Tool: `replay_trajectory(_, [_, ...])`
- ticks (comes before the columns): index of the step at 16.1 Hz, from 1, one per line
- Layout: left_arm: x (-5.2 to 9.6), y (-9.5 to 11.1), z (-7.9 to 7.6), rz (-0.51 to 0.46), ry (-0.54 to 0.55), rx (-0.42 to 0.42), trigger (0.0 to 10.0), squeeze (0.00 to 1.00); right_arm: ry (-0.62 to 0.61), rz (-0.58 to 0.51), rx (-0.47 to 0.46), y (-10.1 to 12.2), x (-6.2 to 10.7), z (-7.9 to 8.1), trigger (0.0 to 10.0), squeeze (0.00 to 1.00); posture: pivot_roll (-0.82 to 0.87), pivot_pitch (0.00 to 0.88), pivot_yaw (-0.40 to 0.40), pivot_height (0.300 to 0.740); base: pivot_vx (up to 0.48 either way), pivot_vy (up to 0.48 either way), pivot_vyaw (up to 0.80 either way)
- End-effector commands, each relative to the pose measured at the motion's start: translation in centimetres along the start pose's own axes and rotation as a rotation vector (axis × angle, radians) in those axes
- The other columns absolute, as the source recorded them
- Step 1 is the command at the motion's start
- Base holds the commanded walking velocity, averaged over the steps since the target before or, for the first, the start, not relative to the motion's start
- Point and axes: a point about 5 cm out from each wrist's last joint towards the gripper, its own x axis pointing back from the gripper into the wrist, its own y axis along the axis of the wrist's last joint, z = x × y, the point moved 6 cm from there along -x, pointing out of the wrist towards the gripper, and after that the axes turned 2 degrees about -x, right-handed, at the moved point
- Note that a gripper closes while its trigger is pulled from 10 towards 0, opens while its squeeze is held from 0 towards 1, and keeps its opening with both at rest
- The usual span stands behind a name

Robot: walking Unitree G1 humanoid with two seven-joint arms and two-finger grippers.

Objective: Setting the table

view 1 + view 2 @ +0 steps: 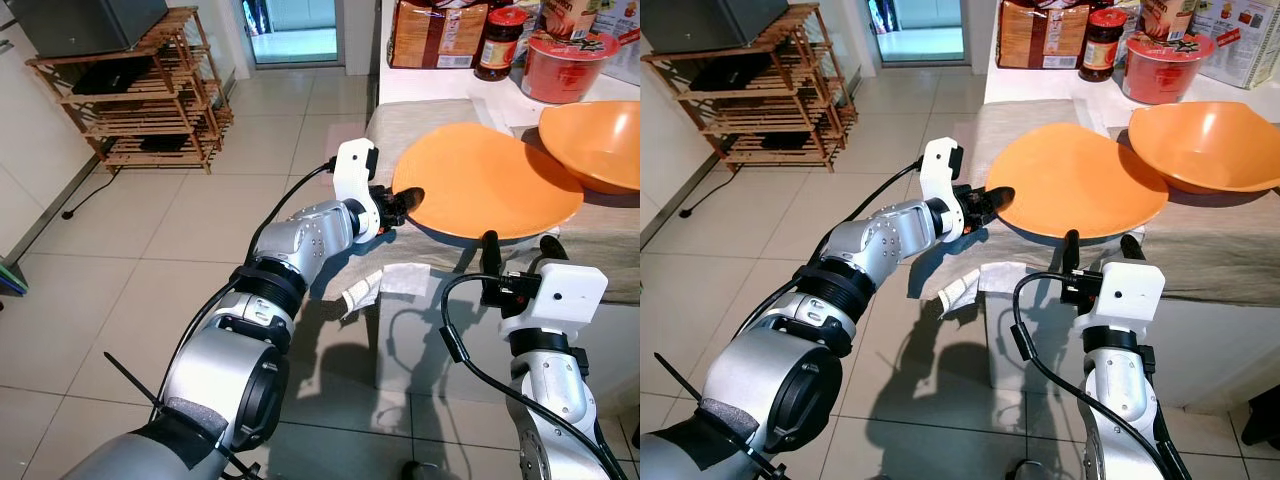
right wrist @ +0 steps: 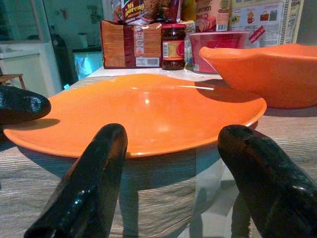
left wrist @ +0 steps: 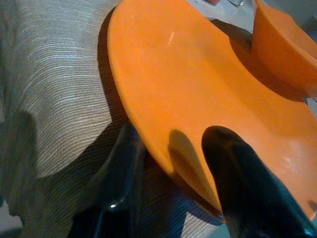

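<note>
Progress: we're early in setting the table, by our reckoning; one orange plate (image 1: 485, 182) and one orange bowl (image 1: 595, 142) are out, with no cutlery or glasses in sight.
Plate: it lies on the grey cloth (image 1: 600, 240) at the counter (image 1: 440, 88) edge, its far rim tucked under the bowl.
Left claw: our left claw (image 1: 400, 203) is open around the plate's near-left rim, one finger above, one below.
Right claw: our right claw (image 1: 520, 246) hangs just before the counter's front edge, fingers apart, facing the plate and gripping nothing.
Still to do: we judge the plate needs sliding to its place, then the rest laid.
Counter: packets, a jar (image 1: 501, 42) and a red tub (image 1: 562, 62) crowd the back.
Room: pale tiled floor (image 1: 150, 260), wooden rack (image 1: 150, 95) to the left.
</note>
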Motion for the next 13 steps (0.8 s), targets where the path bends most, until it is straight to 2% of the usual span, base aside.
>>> replay_trajectory(1, [-1.7,-2.4,-4.2,0.056,-0.109,0.04,0.0,0.0,0.003,0.008,0.003,-0.2,0.1,0.3,10.0,0.0,-0.16,0.053,0.13,0.74,0.0,0.0,0.0])
replay_trajectory(9, [-0.7,1.7,-1.3,-0.098,-0.028,0.094,0.0,0.0,0.005,0.015,0.004,-0.4,0.2,0.4,10.0,0.0,-0.15,0.06,0.126,0.74,0.0,0.0,0.0])
replay_trajectory(12, [-0.5,2.0,-0.2,-0.113,0.014,0.102,0.0,0.0,0.005,0.018,0.003,-0.4,0.2,0.4,10.0,0.0,-0.15,0.06,0.126,0.74,0.0,0.0,0.0])
replay_trajectory(13, [-0.3,1.8,0.8,-0.113,0.062,0.108,0.0,0.0,0.005,0.022,0.004,-0.5,0.3,0.3,10.0,0.0,-0.15,0.062,0.125,0.74,0.0,0.0,0.0])
